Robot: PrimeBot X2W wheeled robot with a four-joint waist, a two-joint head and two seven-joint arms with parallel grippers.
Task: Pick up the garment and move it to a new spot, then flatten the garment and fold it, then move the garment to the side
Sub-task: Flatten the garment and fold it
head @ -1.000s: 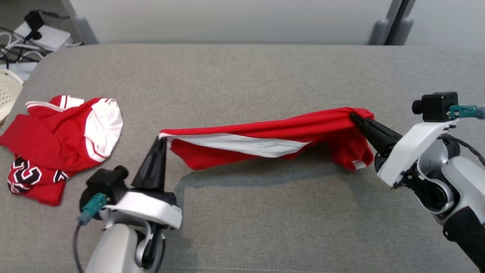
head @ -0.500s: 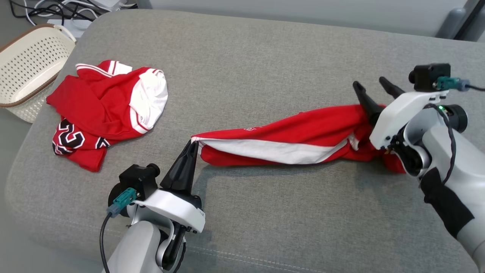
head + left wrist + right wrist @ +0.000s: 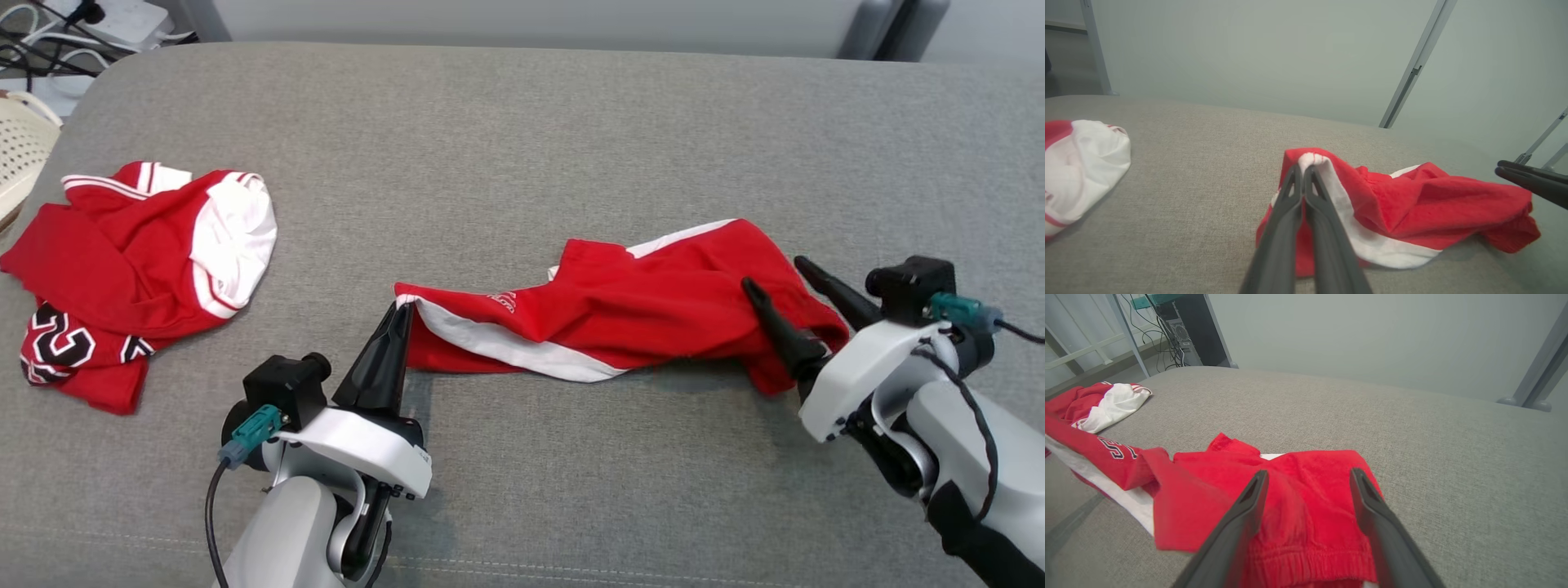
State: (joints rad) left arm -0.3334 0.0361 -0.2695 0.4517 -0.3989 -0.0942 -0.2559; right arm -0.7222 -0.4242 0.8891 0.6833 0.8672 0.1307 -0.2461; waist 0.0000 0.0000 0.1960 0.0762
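My left gripper (image 3: 402, 314) is pinched tight on the white-trimmed corner of the red garment (image 3: 620, 310). My right gripper (image 3: 774, 273) is spread wide and holds nothing. Its fingers straddle the garment's other end; can't tell if they touch it. The garment sits mid-cushion (image 3: 522, 139), long axis left-right between my grippers. A second ago the right one was clamped and the cloth hung taut; now that end is slumped on the grey surface. A second red jersey (image 3: 139, 269) lies far left, well apart.
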